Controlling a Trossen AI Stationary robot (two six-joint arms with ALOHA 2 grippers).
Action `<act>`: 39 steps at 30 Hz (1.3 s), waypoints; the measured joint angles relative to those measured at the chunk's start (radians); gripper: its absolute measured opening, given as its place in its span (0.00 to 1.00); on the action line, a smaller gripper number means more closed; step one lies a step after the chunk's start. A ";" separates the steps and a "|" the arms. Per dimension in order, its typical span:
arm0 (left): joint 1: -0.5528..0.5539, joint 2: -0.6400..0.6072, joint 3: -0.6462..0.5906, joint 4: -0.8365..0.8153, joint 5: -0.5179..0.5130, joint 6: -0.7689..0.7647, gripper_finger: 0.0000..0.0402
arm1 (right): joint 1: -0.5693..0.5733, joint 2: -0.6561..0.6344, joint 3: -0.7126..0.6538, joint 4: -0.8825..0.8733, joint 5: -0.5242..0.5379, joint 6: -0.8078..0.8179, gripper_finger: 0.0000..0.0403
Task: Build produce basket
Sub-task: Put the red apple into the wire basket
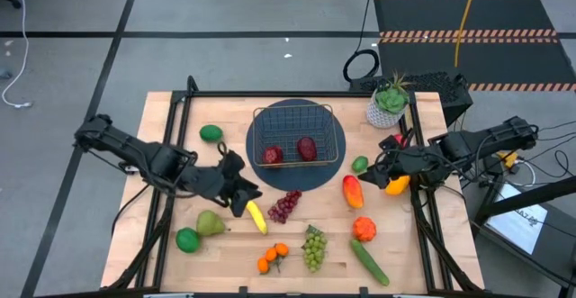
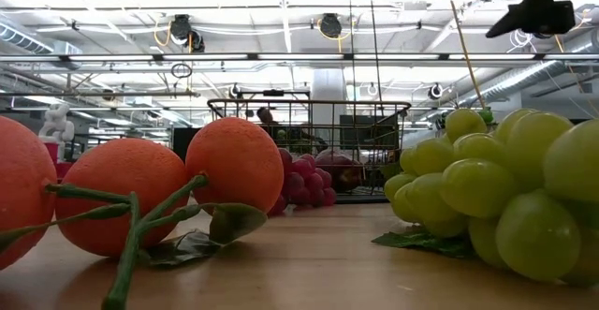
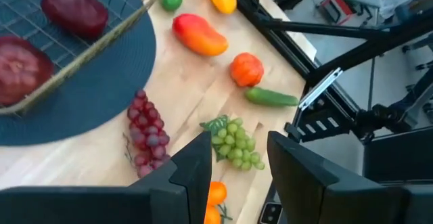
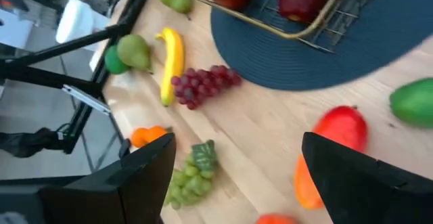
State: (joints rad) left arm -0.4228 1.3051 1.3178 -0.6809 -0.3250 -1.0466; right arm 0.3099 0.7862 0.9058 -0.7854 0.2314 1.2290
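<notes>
The wire basket [image 1: 297,136] sits on a round dark mat and holds two dark red fruits [image 1: 273,155] [image 1: 307,148]. Loose produce lies on the table nearer than it: a banana [image 1: 256,215], purple grapes [image 1: 284,205], green grapes [image 1: 313,247], oranges [image 1: 272,258], a pear [image 1: 211,223] and a mango [image 1: 353,191]. My left gripper [image 1: 241,199] hangs open above the table beside the banana's far end; nothing is between its fingers [image 3: 237,176]. My right gripper [image 1: 378,167] hangs wide open near a green lime [image 1: 360,164], above a yellow pepper [image 1: 396,185], and is also empty [image 4: 237,183].
A potted plant [image 1: 389,103] stands at the far right corner. An orange-red pepper [image 1: 364,229] and a cucumber [image 1: 369,262] lie near the right front. Two green fruits lie at the left [image 1: 187,239] [image 1: 211,133]. Dark frame rails [image 1: 423,235] run along both table sides.
</notes>
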 joint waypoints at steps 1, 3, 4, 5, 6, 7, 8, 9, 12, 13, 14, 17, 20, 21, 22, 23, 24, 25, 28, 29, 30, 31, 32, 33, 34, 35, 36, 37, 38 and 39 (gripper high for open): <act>-0.001 0.006 0.000 0.001 0.000 -0.005 0.36 | 0.000 -0.004 0.000 -0.017 0.000 0.011 0.78; -0.002 0.015 0.000 0.001 -0.001 -0.005 0.36 | -0.001 -0.013 0.000 -0.041 0.000 0.020 0.78; -0.002 0.018 0.000 0.001 -0.008 0.002 0.36 | -0.002 -0.018 0.000 -0.048 0.000 0.020 0.78; -0.001 0.018 0.000 0.000 -0.021 0.014 0.36 | -0.003 -0.023 0.000 -0.064 0.000 0.021 0.78; 0.003 0.018 0.000 -0.002 -0.038 0.027 0.36 | -0.003 -0.029 0.000 -0.084 0.000 0.025 0.78; 0.011 0.018 0.000 -0.005 -0.052 0.041 0.36 | -0.003 -0.034 0.000 -0.097 0.001 0.039 0.78; 0.021 0.018 0.000 -0.006 -0.062 0.052 0.36 | -0.004 -0.041 0.000 -0.109 0.001 0.059 0.78; 0.034 0.018 0.000 -0.006 -0.066 0.067 0.36 | -0.006 -0.046 0.000 -0.129 0.001 0.079 0.78; 0.071 0.018 0.000 -0.018 -0.070 0.117 0.36 | -0.019 -0.060 0.000 -0.177 0.000 0.123 0.78; 0.083 0.018 0.000 -0.025 -0.070 0.132 0.36 | -0.024 -0.065 0.000 -0.194 0.000 0.139 0.78; 0.097 0.018 0.000 -0.033 -0.069 0.148 0.36 | -0.029 -0.071 0.000 -0.213 0.001 0.156 0.78; 0.141 0.018 0.000 -0.058 -0.068 0.196 0.36 | -0.048 -0.086 0.000 -0.275 0.004 0.247 0.78; 0.191 0.018 0.000 -0.083 -0.055 0.247 0.36 | -0.065 -0.092 0.000 -0.344 0.003 0.330 0.78; 0.207 0.017 0.000 -0.088 -0.042 0.262 0.36 | -0.071 -0.093 0.000 -0.369 0.003 0.361 0.78; 0.221 0.016 0.000 -0.095 -0.031 0.276 0.36 | -0.076 -0.093 0.000 -0.399 0.003 0.400 0.78; 0.234 0.013 0.000 -0.105 -0.018 0.292 0.36 | -0.083 -0.093 0.000 -0.426 0.003 0.429 0.78; 0.245 0.010 0.000 -0.112 -0.008 0.307 0.36 | -0.090 -0.093 0.000 -0.448 0.003 0.442 0.78; 0.257 0.009 0.000 -0.112 0.004 0.325 0.36 | -0.100 -0.093 0.000 -0.466 0.003 0.445 0.78; 0.283 0.009 0.000 -0.118 0.018 0.391 0.36 | -0.133 -0.093 0.000 -0.495 0.003 0.440 0.78; 0.292 0.010 0.000 -0.118 0.018 0.415 0.36 | -0.146 -0.093 0.000 -0.492 0.004 0.434 0.78; 0.302 0.009 0.000 -0.118 0.018 0.437 0.36 | -0.161 -0.093 0.000 -0.490 0.004 0.430 0.79; 0.312 0.009 0.000 -0.117 0.020 0.454 0.36 | -0.176 -0.093 0.000 -0.488 0.003 0.418 0.80; 0.322 0.009 0.000 -0.117 0.027 0.464 0.36 | -0.195 -0.093 0.000 -0.481 0.002 0.391 0.81; 0.335 0.009 0.000 -0.116 0.043 0.470 0.36 | -0.214 -0.093 0.000 -0.479 -0.001 0.358 0.82; 0.347 0.009 0.000 -0.112 0.063 0.471 0.36 | -0.236 -0.093 0.002 -0.484 -0.008 0.324 0.83; 0.358 0.009 0.000 -0.106 0.080 0.475 0.36 | -0.264 -0.092 0.003 -0.492 -0.022 0.289 0.84; 0.367 0.009 0.000 -0.101 0.094 0.479 0.36 | -0.293 -0.090 0.003 -0.501 -0.027 0.262 0.84; 0.374 0.009 0.000 -0.095 0.106 0.488 0.36 | -0.324 -0.088 0.004 -0.515 -0.031 0.244 0.85; 0.380 0.009 0.000 -0.088 0.118 0.495 0.36 | -0.357 -0.086 0.004 -0.534 -0.045 0.224 0.86; 0.386 0.009 0.000 -0.080 0.124 0.502 0.36 | -0.394 -0.081 0.004 -0.553 -0.056 0.201 0.86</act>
State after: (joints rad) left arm -0.0372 1.3144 1.3178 -0.7611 -0.2010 -0.5449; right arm -0.0841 0.7048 0.9096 -1.3387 0.1753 1.4299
